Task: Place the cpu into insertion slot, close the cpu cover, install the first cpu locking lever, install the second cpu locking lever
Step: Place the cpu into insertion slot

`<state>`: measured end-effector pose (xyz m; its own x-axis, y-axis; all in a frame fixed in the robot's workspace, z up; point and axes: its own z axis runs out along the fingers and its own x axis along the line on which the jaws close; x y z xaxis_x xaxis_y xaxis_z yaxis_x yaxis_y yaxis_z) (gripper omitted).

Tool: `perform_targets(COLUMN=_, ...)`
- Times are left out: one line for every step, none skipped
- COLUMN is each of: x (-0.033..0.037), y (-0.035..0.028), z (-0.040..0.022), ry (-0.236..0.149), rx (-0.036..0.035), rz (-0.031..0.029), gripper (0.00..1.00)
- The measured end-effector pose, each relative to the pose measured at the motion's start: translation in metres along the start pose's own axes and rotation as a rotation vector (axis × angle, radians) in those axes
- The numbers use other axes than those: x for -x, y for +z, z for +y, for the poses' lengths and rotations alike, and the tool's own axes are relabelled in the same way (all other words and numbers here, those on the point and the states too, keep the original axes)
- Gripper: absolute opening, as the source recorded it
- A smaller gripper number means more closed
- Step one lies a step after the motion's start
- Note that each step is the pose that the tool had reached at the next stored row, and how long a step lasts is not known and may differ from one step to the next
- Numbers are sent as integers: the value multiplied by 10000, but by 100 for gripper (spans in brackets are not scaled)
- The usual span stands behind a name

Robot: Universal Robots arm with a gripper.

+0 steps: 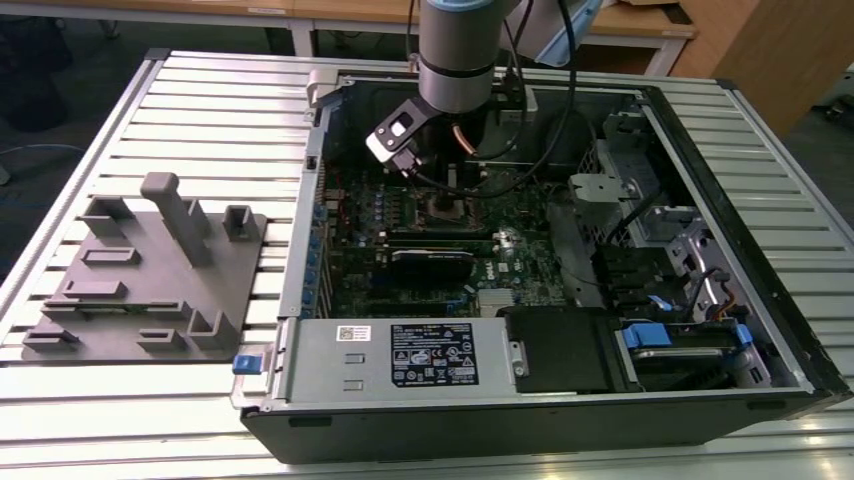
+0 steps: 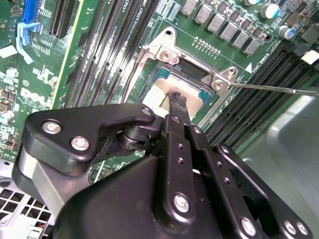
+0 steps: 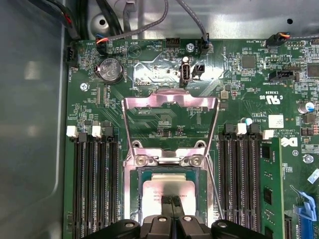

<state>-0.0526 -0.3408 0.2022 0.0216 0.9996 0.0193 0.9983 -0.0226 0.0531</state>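
I see gripper fingers pressed together with nothing between them, tips over the cpu | cpu lies seated in insertion slot | cpu cover stands swung open

Arm: grey tube, near vertical, entering from top of exterior view. Wrist: dark ring at tube's lower end, camera block mounted on side toward exterior view's left, tilted. Gripper: pointing straight down below wrist. Fingers: two, black, narrow, pressed together, no gap at tips. Linkage bars: black, bolted, folded inward either side of fingers in both wrist views.
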Motion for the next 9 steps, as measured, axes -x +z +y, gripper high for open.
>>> perform_targets(x=-1, y=8, z=0, ry=1, rx=3, rz=4, gripper=11)
perform_targets(x=0, y=19, z=-1, ry=0, rx=2, rz=4, gripper=11)
perform_targets(x=0, y=24, z=-1, ry=0, rx=2, rz=2, gripper=11)
perform_targets(x=0, y=23, z=-1, ry=0, rx=1, rz=1, gripper=11)
perform_targets(x=0, y=23, z=-1, ry=0, rx=0, rz=0, gripper=11)
perform_targets(x=0, y=24, z=-1, ry=0, rx=0, rz=0, gripper=11)
perform_targets(x=0, y=28, z=-1, ry=0, rx=2, rz=2, gripper=11)
perform_targets(x=1, y=35, z=-2, ry=0, rx=-3, rz=-4, gripper=11)
perform_targets(x=3, y=41, z=-3, ry=0, rx=-7, rz=-12, gripper=11)
